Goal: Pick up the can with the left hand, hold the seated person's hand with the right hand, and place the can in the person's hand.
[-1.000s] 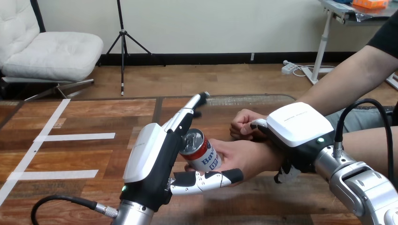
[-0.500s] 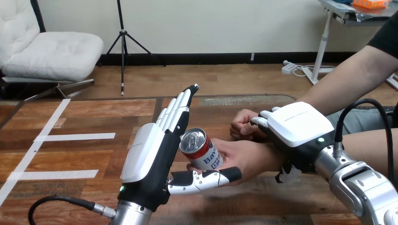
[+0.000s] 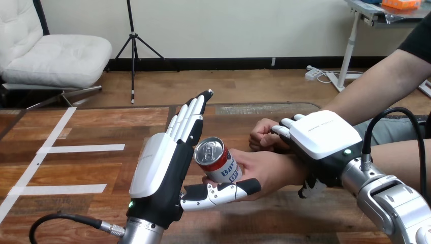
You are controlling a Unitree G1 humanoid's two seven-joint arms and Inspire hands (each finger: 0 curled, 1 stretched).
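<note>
Checker: can [image 3: 216, 161], where?

Annotator: middle of the bench [image 3: 106, 122], off its surface. It lies tilted in the person's near hand [image 3: 267, 170], which is palm up and open. The top faces left and a bit up, red-and-white side on the palm.

Checker: left hand [image 3: 162, 175]?

Annotator: open. Fingers [image 3: 189, 118] are straight and pressed together, pointing up and far. White back shell faces left, palm side faces the can. Thumb [image 3: 221, 189] is stretched right, low, along the near edge of the person's near hand and below the can. Nothing is curled round the can. The palm is just beside the can top; touching or not, cannot tell.

Checker: right hand [image 3: 321, 133]?

Annotator: it comes in from the right and sits over the person's wrist [image 3: 294, 166], white shell up. Gripping the wrist or just lying on it, cannot tell; the shell hides it.

Checker: person's other hand?

Annotator: the far hand [image 3: 263, 134] is a loose fist, just far of the open one, right beside the robot's right hand. It holds nothing I can see.

Checker: anything else on the bench?

Annotator: white tape strips [image 3: 81, 148] at the left, well apart from the hands.
</note>
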